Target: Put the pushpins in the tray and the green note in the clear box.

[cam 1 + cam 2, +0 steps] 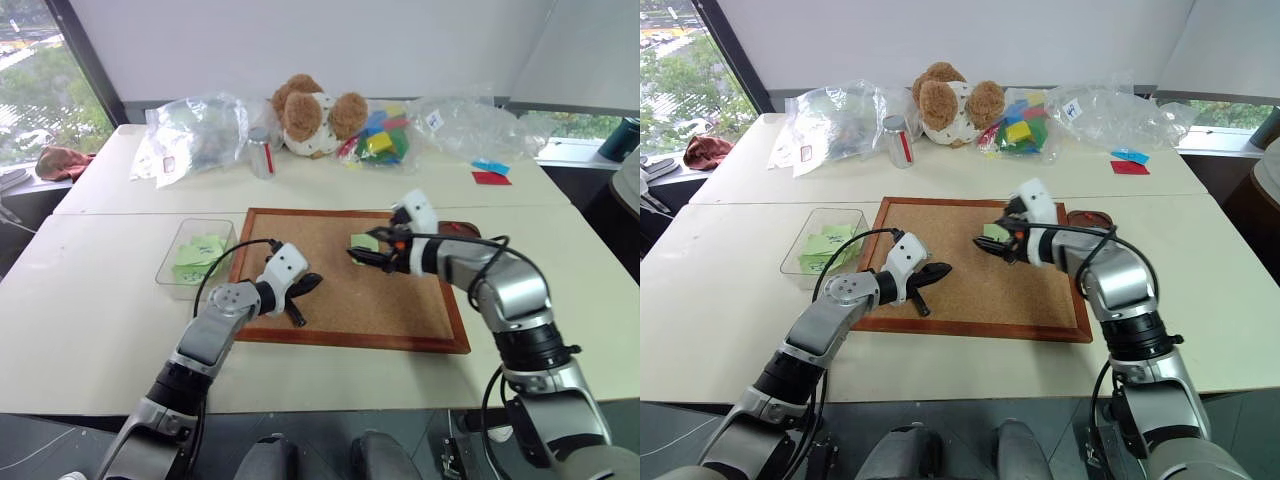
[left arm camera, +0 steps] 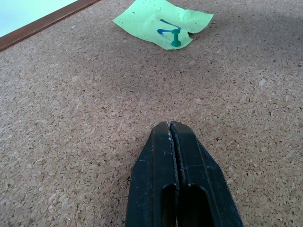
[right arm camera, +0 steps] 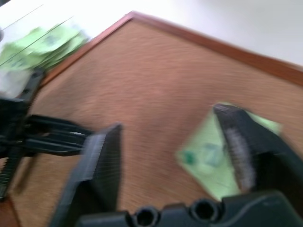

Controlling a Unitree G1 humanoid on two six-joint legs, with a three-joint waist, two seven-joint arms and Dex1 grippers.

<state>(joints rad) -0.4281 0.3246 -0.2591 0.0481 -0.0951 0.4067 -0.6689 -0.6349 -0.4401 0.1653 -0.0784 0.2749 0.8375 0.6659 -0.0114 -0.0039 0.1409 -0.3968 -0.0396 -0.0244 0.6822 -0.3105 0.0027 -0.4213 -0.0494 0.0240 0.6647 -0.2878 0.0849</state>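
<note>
Notes fill the clear box at my eleven o'clock. My left gripper rests closed on the cork board. At one o'clock, my right gripper spreads open over the pinned green note.

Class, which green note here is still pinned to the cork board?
The single green note by the right gripper, held by a green pushpin; the others lie in the clear box.
</note>
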